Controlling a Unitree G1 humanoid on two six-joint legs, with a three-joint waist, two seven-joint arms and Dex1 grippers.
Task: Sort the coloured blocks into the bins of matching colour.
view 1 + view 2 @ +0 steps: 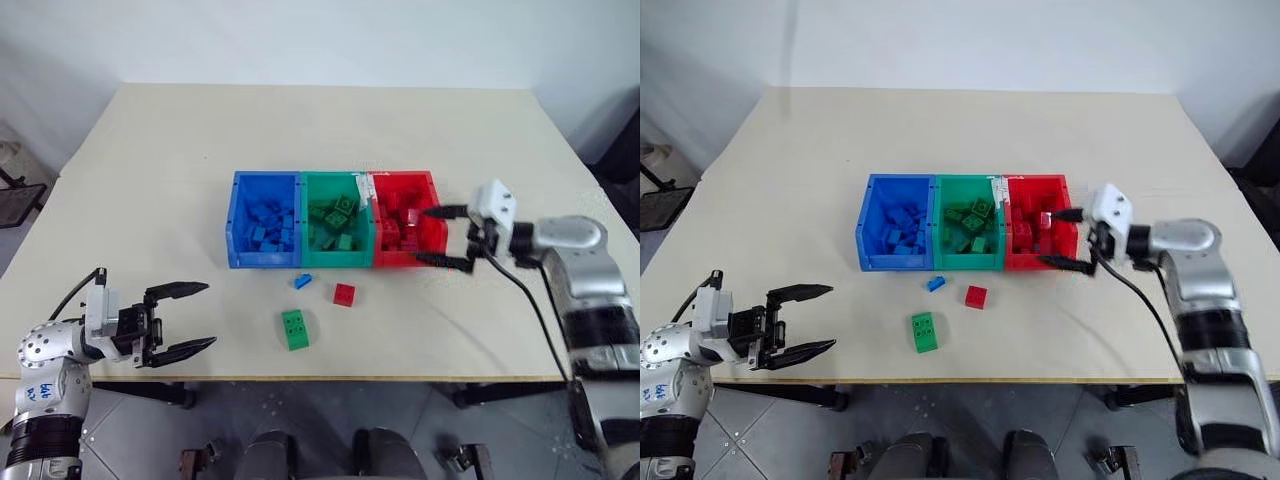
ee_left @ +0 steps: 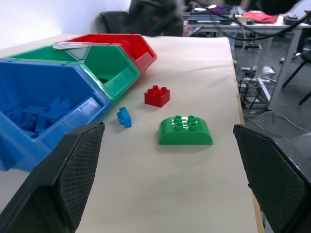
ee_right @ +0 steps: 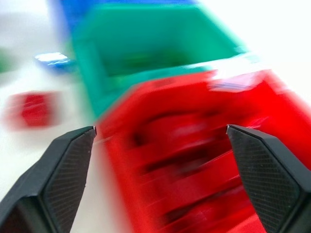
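At right of frame, your right end effector gapes empty beside the red bin; left end effector is spread too. Red brick, blue brick and green brick lie on the tabletop below the bins.

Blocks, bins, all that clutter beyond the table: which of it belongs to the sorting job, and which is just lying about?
Part of the job:
- blue bin, green bin, red bin
- loose blue block, red block, green block

Just lying about:
- desks and cables beyond the table
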